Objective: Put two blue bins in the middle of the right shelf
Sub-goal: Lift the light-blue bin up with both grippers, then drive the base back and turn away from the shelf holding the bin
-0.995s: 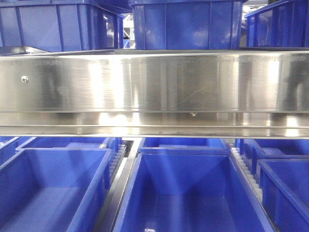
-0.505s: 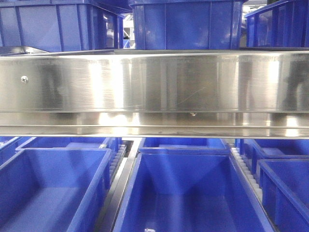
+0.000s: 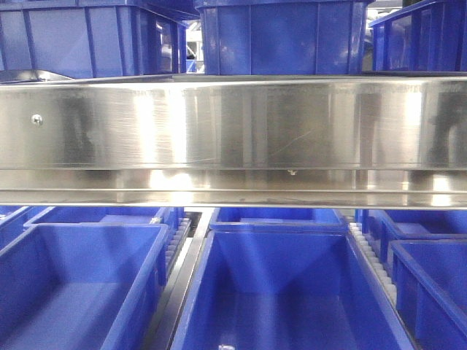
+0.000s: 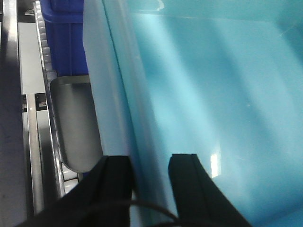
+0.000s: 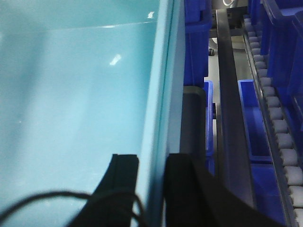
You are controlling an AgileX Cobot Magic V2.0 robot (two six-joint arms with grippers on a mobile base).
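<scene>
The black left gripper (image 4: 144, 163) and right gripper (image 5: 151, 163) each straddle, seemingly clamping, opposite walls of the open blue plastic bin (image 3: 277, 255) to carry it level.

A row of small white rollers (image 5: 279, 127) runs alongside a long dark metal rail (image 5: 227, 94) in bright light

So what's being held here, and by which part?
One blue bin, by its opposite side walls: left gripper grips the left wall, right gripper the right wall.
</scene>
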